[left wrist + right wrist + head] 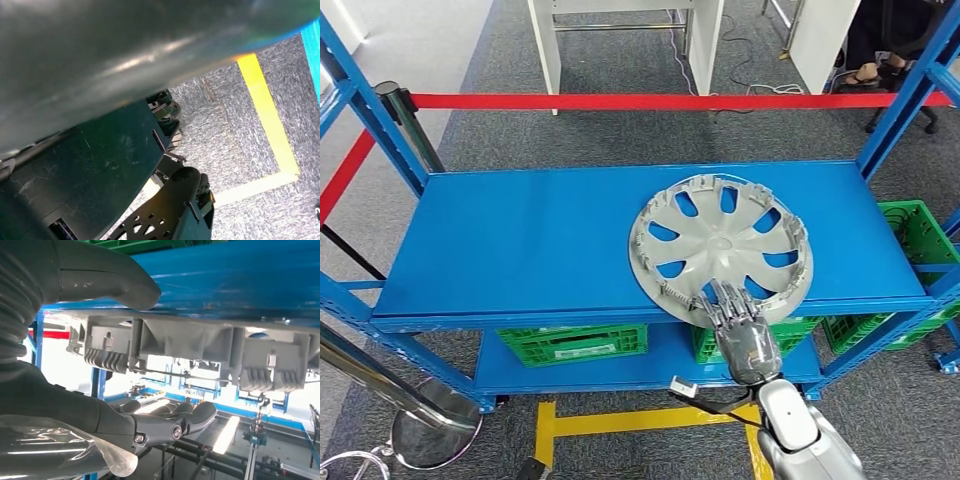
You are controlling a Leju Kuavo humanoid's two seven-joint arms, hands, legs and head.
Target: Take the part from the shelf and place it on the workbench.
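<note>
The part is a grey wheel cover (pixel 720 245) lying flat on the right half of the blue shelf board (pixel 531 240). My right hand (pixel 739 325) reaches up from below at the cover's near edge, its fingers laid over the rim. In the right wrist view the ribbed rim (pixel 188 350) passes between the thick thumb (pixel 113 280) and the dark fingers (pixel 181 422), with a gap of light between the fingers and the rim. A blurred grey mass of my left hand (pixel 113 60) hangs over carpet; how its fingers lie is hidden.
Green crates (pixel 573 343) sit on the lower shelf and another green crate (pixel 916 235) stands at the right. Blue uprights (pixel 901 105) frame the rack. A red barrier tape (pixel 622 101) runs behind it from a metal post (pixel 407 115). Yellow floor tape (pixel 637 420) marks the carpet.
</note>
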